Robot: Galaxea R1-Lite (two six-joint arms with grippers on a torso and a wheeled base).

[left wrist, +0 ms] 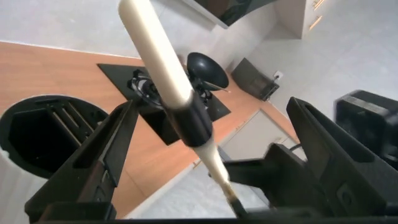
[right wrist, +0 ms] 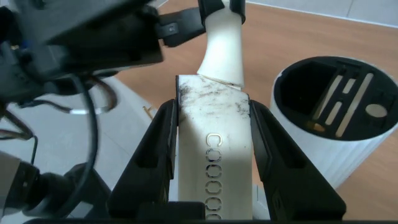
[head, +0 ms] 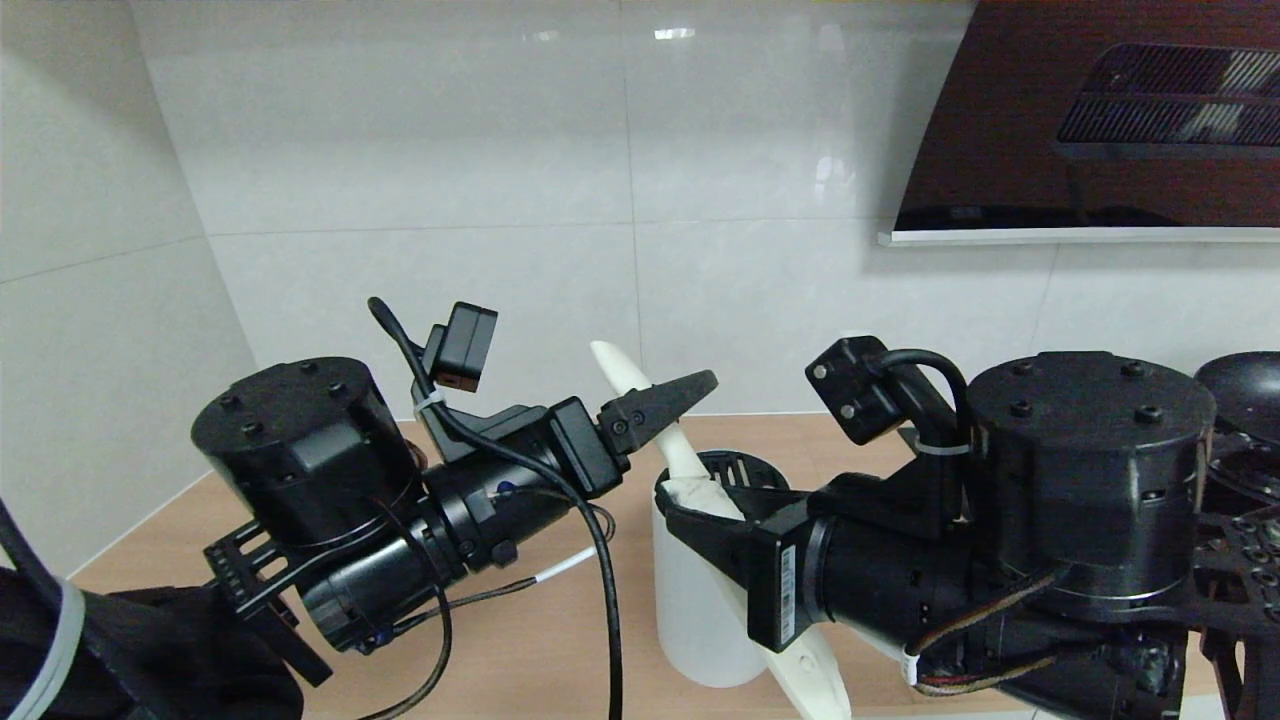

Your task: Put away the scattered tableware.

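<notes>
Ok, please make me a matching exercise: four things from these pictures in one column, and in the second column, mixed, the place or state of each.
Things:
1. left gripper
2. right gripper
3. white holder
4. range hood

Place or state:
a. mounted on the tiled wall
b. shut on the white utensil
c. open, one finger on each side of the handle
d. standing on the wooden counter

Pairs: 1-c, 2-b, 3-d, 4-a

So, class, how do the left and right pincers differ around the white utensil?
The left pincer is open, its fingers standing clear of the thin handle of the white utensil; the right pincer is shut on its wide part. Left sits higher along it than right. Both are black.
</notes>
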